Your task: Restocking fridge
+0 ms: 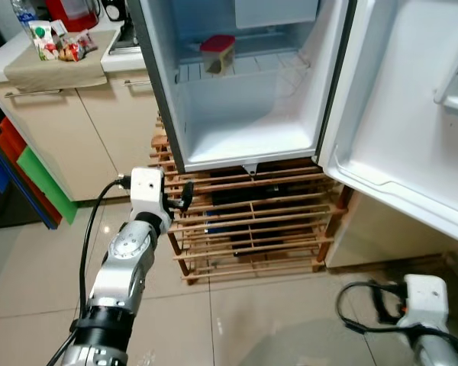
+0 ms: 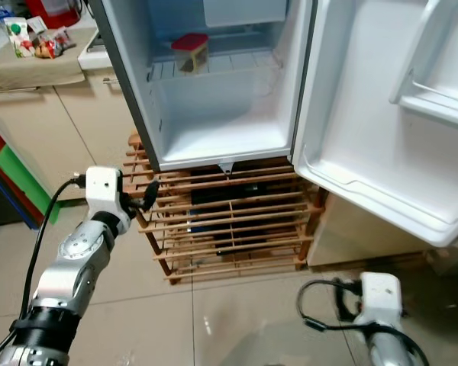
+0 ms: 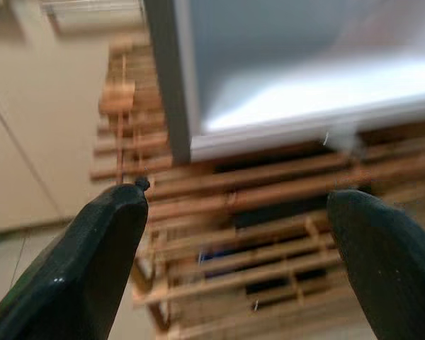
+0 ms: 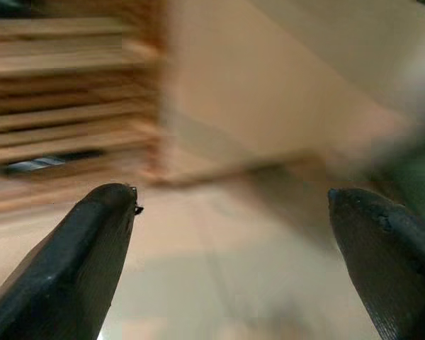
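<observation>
You face an open fridge (image 1: 244, 114) standing on a slatted wooden rack (image 1: 252, 221), with its door (image 1: 412, 130) swung wide to your right so that the door's lower edge juts out over the floor on that side. Inside, the lower compartment holds nothing you can see, and on the wire shelf (image 1: 237, 67) at the far back sits a small container with a red lid (image 1: 217, 53). Your left tool (image 1: 185, 194) is raised in front of the rack's left end, just below the fridge's bottom left corner, its two black fingers (image 3: 92, 276) spread apart and grasping nothing. Your right tool (image 4: 230, 262) hangs low on the near right over the tiled floor (image 1: 244, 320), its fingers also spread wide and empty, with the rack's right end ahead of it. Far left, a table (image 1: 15, 57) above beige cabinets carries a cloth (image 1: 53, 67) with small packets (image 1: 57, 44). Open floor lies between you and the rack.
</observation>
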Robot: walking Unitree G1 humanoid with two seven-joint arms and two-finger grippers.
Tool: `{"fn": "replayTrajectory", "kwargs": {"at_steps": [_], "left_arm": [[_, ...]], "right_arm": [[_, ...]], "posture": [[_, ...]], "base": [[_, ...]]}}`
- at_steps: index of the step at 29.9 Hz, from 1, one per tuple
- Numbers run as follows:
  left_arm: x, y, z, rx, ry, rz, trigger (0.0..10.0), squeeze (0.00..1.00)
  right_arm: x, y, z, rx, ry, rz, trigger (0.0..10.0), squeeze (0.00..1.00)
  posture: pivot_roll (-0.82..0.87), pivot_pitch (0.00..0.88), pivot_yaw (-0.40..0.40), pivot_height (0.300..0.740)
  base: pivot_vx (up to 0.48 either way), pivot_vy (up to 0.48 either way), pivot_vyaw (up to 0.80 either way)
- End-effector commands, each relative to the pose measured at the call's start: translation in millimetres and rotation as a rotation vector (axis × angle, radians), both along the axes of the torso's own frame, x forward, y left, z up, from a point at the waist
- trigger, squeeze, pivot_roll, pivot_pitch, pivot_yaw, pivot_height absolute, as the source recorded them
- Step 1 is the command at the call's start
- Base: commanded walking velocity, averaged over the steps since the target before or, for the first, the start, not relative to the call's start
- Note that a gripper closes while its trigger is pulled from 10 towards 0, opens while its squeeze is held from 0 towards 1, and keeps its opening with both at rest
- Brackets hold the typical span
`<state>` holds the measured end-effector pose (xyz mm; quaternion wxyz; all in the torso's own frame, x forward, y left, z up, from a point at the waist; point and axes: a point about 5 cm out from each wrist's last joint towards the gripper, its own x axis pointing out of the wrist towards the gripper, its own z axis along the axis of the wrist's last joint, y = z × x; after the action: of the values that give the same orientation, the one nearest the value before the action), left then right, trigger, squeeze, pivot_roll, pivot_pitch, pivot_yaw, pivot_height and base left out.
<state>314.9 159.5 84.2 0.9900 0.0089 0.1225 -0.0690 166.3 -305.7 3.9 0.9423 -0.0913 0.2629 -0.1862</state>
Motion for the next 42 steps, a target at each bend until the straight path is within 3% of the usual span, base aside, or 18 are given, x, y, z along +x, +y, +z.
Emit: {"fn": "replayTrajectory", "kwargs": {"at_steps": [1, 2, 4, 5, 6, 7, 9, 14, 17, 22, 25, 27, 32, 33, 36, 39, 40, 42], "left_arm": [[3.4, -0.8, -2.3, 0.047, 0.031, -0.017, 10.0, 0.00], [3.4, -0.8, -2.3, 0.047, 0.031, -0.017, 10.0, 0.00], [2.7, -3.4, -12.1, 0.076, 0.079, -0.043, 10.0, 0.00], [3.0, -5.7, -8.1, 0.036, 0.038, -0.039, 10.0, 0.00], [3.0, -5.7, -8.1, 0.036, 0.038, -0.039, 10.0, 0.00], [2.8, -8.5, 5.3, -0.027, -0.061, -0.036, 10.0, 0.00], [-0.6, -13.0, 19.5, -0.132, -0.147, -0.048, 10.0, 0.00], [-14.5, -20.5, 29.9, -0.170, -0.213, -0.112, 10.0, 0.00], [-26.9, -25.0, 20.8, -0.178, -0.192, -0.151, 10.0, 0.00], [-26.2, -26.0, 17.6, -0.174, -0.175, -0.156, 10.0, 0.00], [-24.4, -24.9, 16.9, -0.177, -0.162, -0.149, 10.0, 0.00], [-22.5, -23.6, 9.4, -0.164, -0.106, -0.138, 10.0, 0.00], [-20.9, -16.9, -2.8, -0.144, -0.032, -0.099, 10.0, 0.00], [-21.2, -8.1, -20.8, -0.087, 0.087, -0.054, 10.0, 0.00], [-23.0, 0.7, -35.2, -0.058, 0.185, -0.007, 10.0, 0.00], [-25.3, 6.9, -51.1, -0.015, 0.292, -0.007, 10.0, 0.00], [-25.3, 6.9, -51.1, -0.015, 0.292, -0.007, 10.0, 0.00], [-28.0, 8.6, -61.7, 0.004, 0.360, -0.012, 10.0, 0.00]], "right_arm": [[-10.1, -26.1, -0.7, -0.059, 0.034, -0.132, 10.0, 0.00], [-10.1, -26.1, -0.7, -0.059, 0.034, -0.132, 10.0, 0.00], [-13.1, -49.7, 5.7, -0.124, 0.027, -0.214, 10.0, 0.00], [-1.9, -44.3, 18.9, -0.125, -0.067, -0.150, 10.0, 0.00], [-1.9, -44.3, 18.9, -0.125, -0.067, -0.150, 10.0, 0.00], [12.7, -22.5, 33.3, -0.095, -0.175, -0.016, 10.0, 0.00], [20.5, 1.7, 40.1, -0.086, -0.217, 0.112, 10.0, 0.00], [15.4, 16.9, 29.5, -0.067, -0.192, 0.153, 10.0, 0.00], [-5.9, 19.6, 2.7, -0.005, -0.083, 0.111, 10.0, 0.00], [-16.8, 20.1, -7.0, 0.006, -0.013, 0.115, 10.0, 0.00], [-22.3, 9.2, -14.9, 0.008, 0.034, 0.049, 10.0, 0.00], [-33.6, -12.2, -29.8, 0.012, 0.137, -0.064, 10.0, 0.00], [-42.9, -26.2, -38.5, 0.003, 0.216, -0.102, 10.0, 0.00], [-48.6, -38.4, -39.9, -0.026, 0.263, -0.140, 10.0, 0.00], [-52.2, -48.8, -38.8, -0.049, 0.285, -0.178, 10.0, 0.00], [-45.2, -77.9, -19.6, -0.153, 0.240, -0.252, 10.0, 0.00], [-45.2, -77.9, -19.6, -0.153, 0.240, -0.252, 10.0, 0.00], [-26.9, -98.9, 7.8, -0.259, 0.139, -0.283, 10.0, 0.00]], "posture": [[-0.24, 0.000, 0.106, 0.740], [-0.24, 0.000, 0.106, 0.740], [-0.24, 0.000, 0.110, 0.740], [-0.24, 0.000, 0.110, 0.740], [-0.24, 0.000, 0.110, 0.740], [-0.24, 0.000, 0.111, 0.740], [-0.24, 0.000, 0.114, 0.740], [-0.24, 0.000, 0.120, 0.740], [-0.24, 0.000, 0.103, 0.740], [-0.24, 0.000, 0.101, 0.740], [-0.24, 0.000, 0.107, 0.740], [-0.25, 0.000, 0.113, 0.740], [-0.25, 0.000, 0.119, 0.740], [-0.26, 0.000, 0.120, 0.740], [-0.25, 0.000, 0.121, 0.740], [-0.26, 0.000, 0.124, 0.740], [-0.26, 0.000, 0.124, 0.740], [-0.26, 0.000, 0.125, 0.740]], "base": [[0.000, 0.000, 0.00], [0.000, 0.000, 0.00], [0.000, 0.000, 0.00], [0.000, 0.000, 0.00], [0.000, 0.000, 0.00], [0.000, 0.000, 0.00], [0.000, 0.000, 0.00], [0.000, -0.429, 0.00], [0.000, -0.431, 0.00], [0.000, -0.431, 0.00], [0.000, -0.430, 0.00], [0.251, -0.204, 0.00], [0.050, 0.000, 0.00], [0.000, 0.000, 0.00], [0.000, 0.000, 0.00], [0.000, 0.000, 0.00], [0.000, 0.000, 0.00], [0.000, 0.000, 0.00]]}}
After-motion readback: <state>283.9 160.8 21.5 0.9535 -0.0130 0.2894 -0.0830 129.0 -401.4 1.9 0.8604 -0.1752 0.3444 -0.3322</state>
